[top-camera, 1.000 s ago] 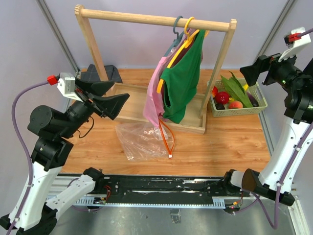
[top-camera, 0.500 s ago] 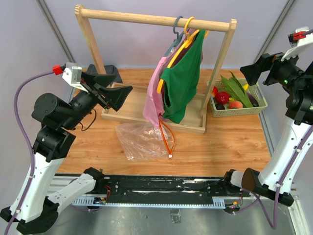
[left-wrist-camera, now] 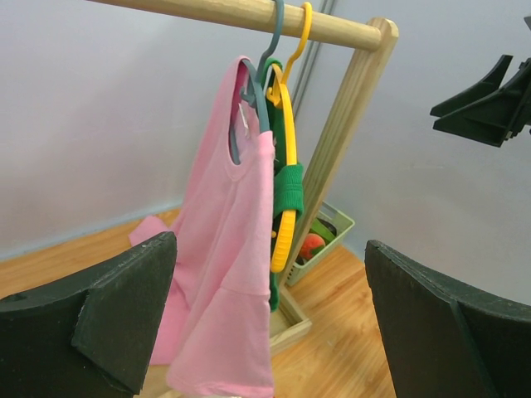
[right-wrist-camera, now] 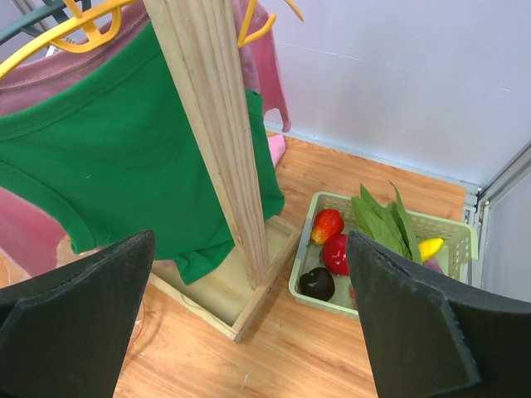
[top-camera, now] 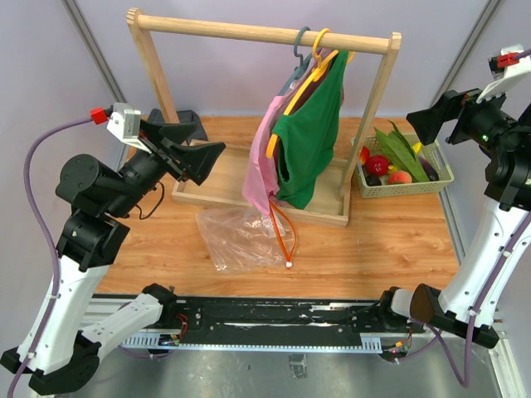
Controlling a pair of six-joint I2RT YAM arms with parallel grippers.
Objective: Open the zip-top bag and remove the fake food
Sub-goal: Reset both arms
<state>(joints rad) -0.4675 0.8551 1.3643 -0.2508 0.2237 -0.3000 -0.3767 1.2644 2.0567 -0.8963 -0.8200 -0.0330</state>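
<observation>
We are judging the removal finished: the zip-top bag [top-camera: 241, 236] is lying flat, seemingly empty, on the counter [top-camera: 373, 240], and the fake food [top-camera: 390, 162] is sitting in the green basket [top-camera: 440, 184]. The left gripper [top-camera: 199, 153] and right gripper [top-camera: 431, 123] are hovering spread wide and empty, so only parking seems left.

One zip-top bag [top-camera: 236, 236], one green basket [top-camera: 404, 189], one wooden rack [top-camera: 249, 33], one green shirt [top-camera: 311, 141]

We logged plain grey-lilac walls [top-camera: 224, 79], metal corner posts [top-camera: 93, 50], a wood-grain table [top-camera: 390, 240]; light was even and soft.
</observation>
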